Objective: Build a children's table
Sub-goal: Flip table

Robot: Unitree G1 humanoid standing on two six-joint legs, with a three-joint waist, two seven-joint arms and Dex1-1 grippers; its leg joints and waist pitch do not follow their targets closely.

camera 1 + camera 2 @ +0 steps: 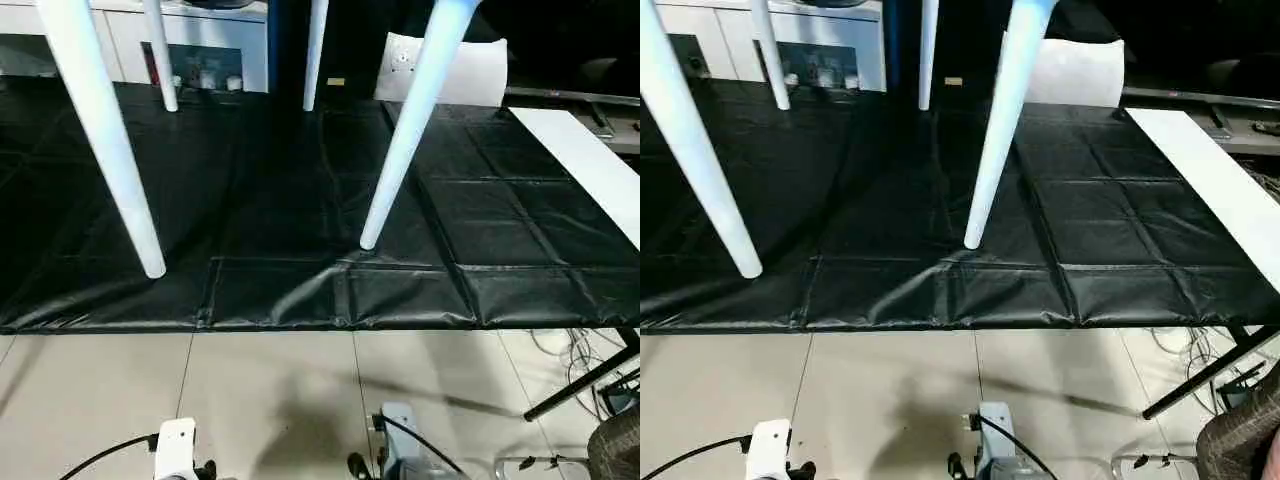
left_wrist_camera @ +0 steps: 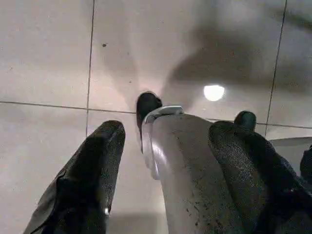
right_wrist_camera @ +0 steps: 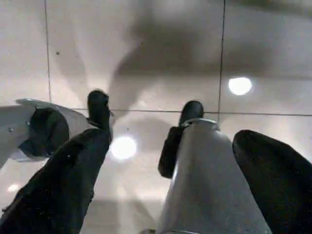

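Left gripper (image 2: 161, 161): two black fingers (image 2: 92, 170) spread apart, nothing clamped between them; pointed down at pale floor tiles (image 2: 44, 53); a silver leg of the robot (image 2: 195, 175) behind the gap, so the right-hand fingertip hard to separate from it.
Right gripper (image 3: 170, 165): fingers (image 3: 68, 180) wide apart, gripping nothing; tiled floor below, another silver leg in the gap.
Forearms: only two stubs at the bottom edge, left (image 1: 176, 450) and right (image 1: 402, 435), mostly cut off.
Black sheet (image 1: 280, 200): one, creased, spread over a raised table above the tiles.
Table legs: four white tubes; two near ones (image 1: 100, 130) (image 1: 410, 125), two far ones (image 1: 160, 60) (image 1: 314, 55), feet down on the sheet.
Tabletop: cut off above the frame.
Flat white board (image 1: 585, 160): one, along the sheet's right edge.
White cabinet (image 1: 190, 45): far back, partly hidden by legs.
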